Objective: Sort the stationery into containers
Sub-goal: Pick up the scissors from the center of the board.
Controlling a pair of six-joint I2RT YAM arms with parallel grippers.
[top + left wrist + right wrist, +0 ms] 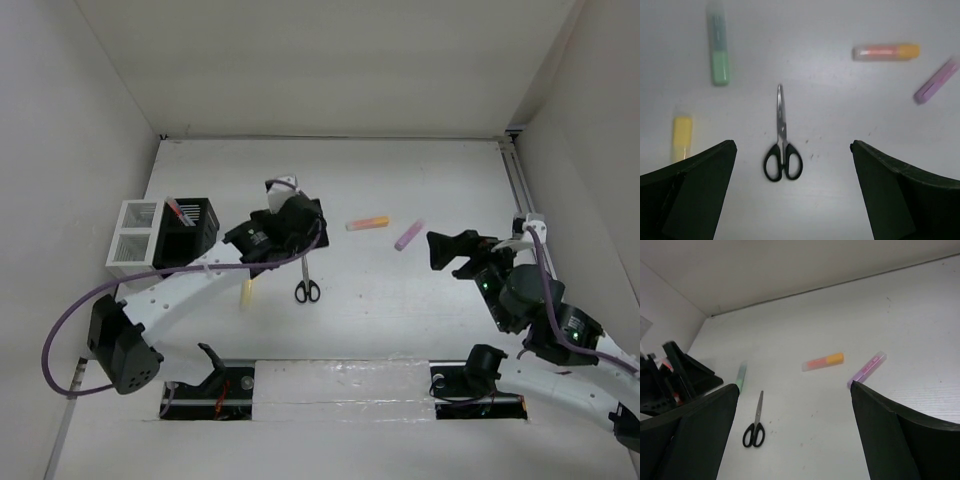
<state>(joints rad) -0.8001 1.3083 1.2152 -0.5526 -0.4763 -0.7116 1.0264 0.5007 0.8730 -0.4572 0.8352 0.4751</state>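
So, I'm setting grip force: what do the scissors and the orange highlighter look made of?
The scissors: blades look like bare metal, grey with a bright sheen; handle loops glossy black, probably plastic. The orange highlighter: likely plastic, opaque orange at one end, paler and translucent-looking at the other.

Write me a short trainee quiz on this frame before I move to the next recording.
1. True or false: the scissors lie closed on the table.
2. Which colour is the highlighter lying nearest the purple highlighter? A blue, B orange, C red.
3. How many highlighters lie loose on the table?

Key
1. True; the blades are together.
2. B, the orange highlighter.
3. Four: the green highlighter, the yellow highlighter, the orange one and the purple one.
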